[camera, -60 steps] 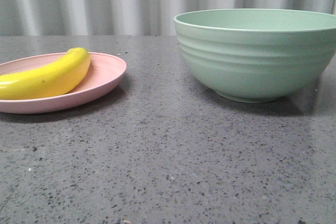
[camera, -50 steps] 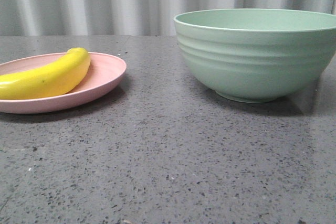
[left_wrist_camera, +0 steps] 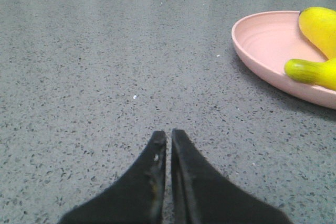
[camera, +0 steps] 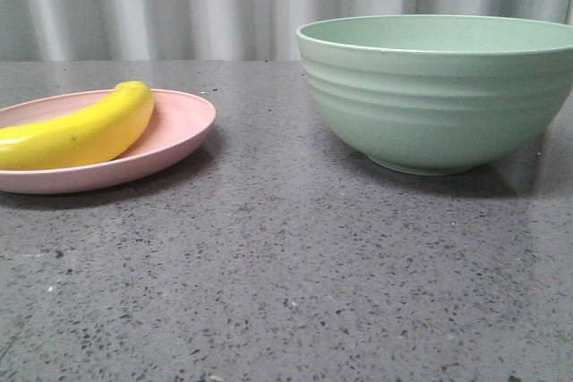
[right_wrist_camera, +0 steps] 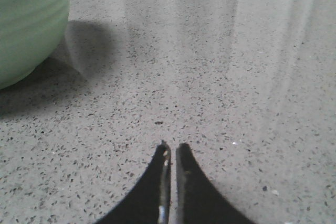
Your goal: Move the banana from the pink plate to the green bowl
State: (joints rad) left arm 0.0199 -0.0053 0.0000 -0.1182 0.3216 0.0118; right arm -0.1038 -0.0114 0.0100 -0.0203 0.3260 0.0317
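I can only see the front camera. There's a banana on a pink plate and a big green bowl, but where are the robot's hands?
Observer: Neither shows in your view. The left gripper is low over bare table, fingers together, holding nothing.
Child: Is it near the banana?
Observer: Its camera sees the banana on the pink plate ahead and off to one side, not touching.
Child: And the other hand?
Observer: The right gripper is shut and empty too, with the green bowl off to one side ahead of it.
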